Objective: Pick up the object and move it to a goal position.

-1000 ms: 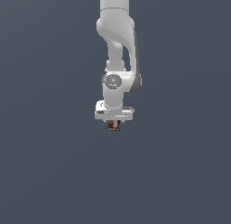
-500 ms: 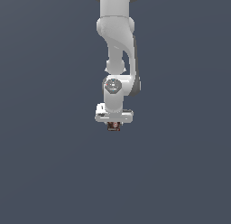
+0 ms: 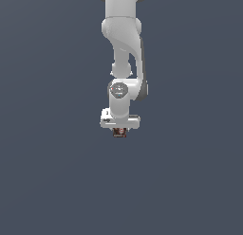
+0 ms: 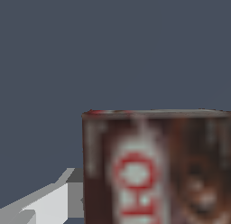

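Block, colour: the block [image 3: 119, 132] in my grip is dark red and black, with pale printed markings that the exterior view renders too small to read.
Block, close up: in the wrist view the block [image 4: 158, 166] fills much of the picture; I see a dark brown-red face with a pale vertical panel carrying bold red shapes, perhaps letters, though the blur keeps me from reading them.
Block, shape: rectangular, with a flat straight top edge and a thin red line along one corner of that edge; it is much narrower than my white hand.
Block, position: it sits directly under my gripper [image 3: 119, 130], between my fingers, poking out below the white crossbar.
Fingers: mine are pinching the block from both sides; in the wrist view one pale grey finger [image 4: 49, 203] presses against the block's side.
Arm: my white arm [image 3: 124, 40] comes down from the top edge of the exterior view, bends at a joint with a round grey cap [image 3: 118, 90], and ends pointing straight down.
Surface: a plain, even slate-grey field [image 3: 52, 172] lies all around me, with no seam, edge or texture that I can make out.
Room: the same flat slate grey [image 4: 113, 47] fills the background behind the block in the wrist view.
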You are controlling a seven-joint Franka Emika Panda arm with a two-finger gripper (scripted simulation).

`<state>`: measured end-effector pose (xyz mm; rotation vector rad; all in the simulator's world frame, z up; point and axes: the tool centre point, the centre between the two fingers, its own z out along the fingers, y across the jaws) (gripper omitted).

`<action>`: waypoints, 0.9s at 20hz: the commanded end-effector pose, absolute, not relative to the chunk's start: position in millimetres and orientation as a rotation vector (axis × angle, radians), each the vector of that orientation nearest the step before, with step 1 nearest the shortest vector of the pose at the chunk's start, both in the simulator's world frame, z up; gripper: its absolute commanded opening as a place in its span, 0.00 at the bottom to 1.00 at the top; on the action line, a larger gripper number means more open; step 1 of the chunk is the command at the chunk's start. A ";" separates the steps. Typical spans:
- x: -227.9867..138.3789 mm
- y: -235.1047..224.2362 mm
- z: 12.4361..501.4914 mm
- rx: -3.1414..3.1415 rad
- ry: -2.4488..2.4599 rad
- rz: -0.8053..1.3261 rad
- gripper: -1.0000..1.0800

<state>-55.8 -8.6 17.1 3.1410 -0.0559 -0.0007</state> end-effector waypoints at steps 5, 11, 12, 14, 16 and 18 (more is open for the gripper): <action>-52.3 7.8 31.3 3.141 -0.056 0.000 0.00; -44.0 46.4 64.8 3.141 -0.056 0.000 0.00; -42.1 54.6 71.9 3.141 -0.056 0.000 0.00; -38.2 71.9 87.2 3.140 -0.056 0.000 0.00; -34.1 90.0 103.0 3.140 -0.056 0.000 0.00; -29.7 108.5 119.2 3.140 -0.056 0.000 0.00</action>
